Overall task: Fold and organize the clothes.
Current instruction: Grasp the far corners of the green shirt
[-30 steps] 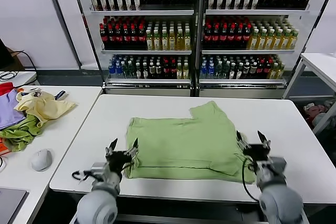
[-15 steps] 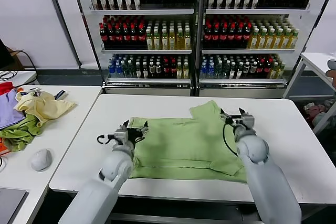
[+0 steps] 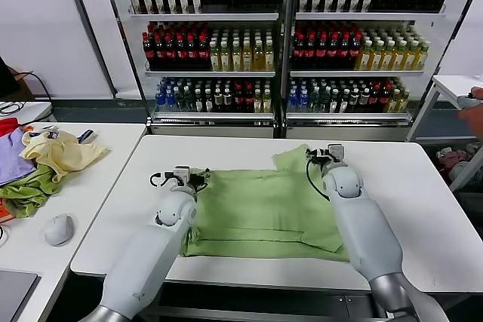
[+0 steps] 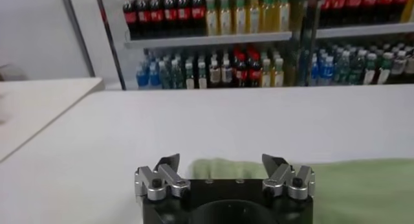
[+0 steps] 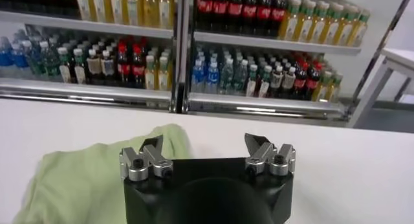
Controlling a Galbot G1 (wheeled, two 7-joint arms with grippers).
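Large white rectangular table (image 3: 423,179), set before two glass-fronted shelving units of bottled drinks (image 3: 283,43).

One light green soft-fabric polo shirt (image 3: 260,209) lies spread flat on the table's middle, a sleeve (image 3: 294,160) poking out toward the shelves on the right side. No chest print showing from the head view.

Two arms, both reaching out over the shirt. Left gripper (image 3: 198,179) sits at the shirt's far left corner; in the left wrist view its fingers (image 4: 169,164) are spread apart, nothing between them, green fabric edge (image 4: 362,186) lying just ahead and under. Right gripper (image 3: 323,154) sits at the far right, beside the protruding sleeve; in the right wrist view its fingers (image 5: 154,146) are likewise spread and empty, the sleeve cloth (image 5: 97,180) beneath and to one side, bare tabletop under the other finger.

Second white table (image 3: 90,179) at left: one heap of cloths (image 3: 45,160), pale yellow on top, purple and darker green under. One grey computer mouse (image 3: 59,229) near it.
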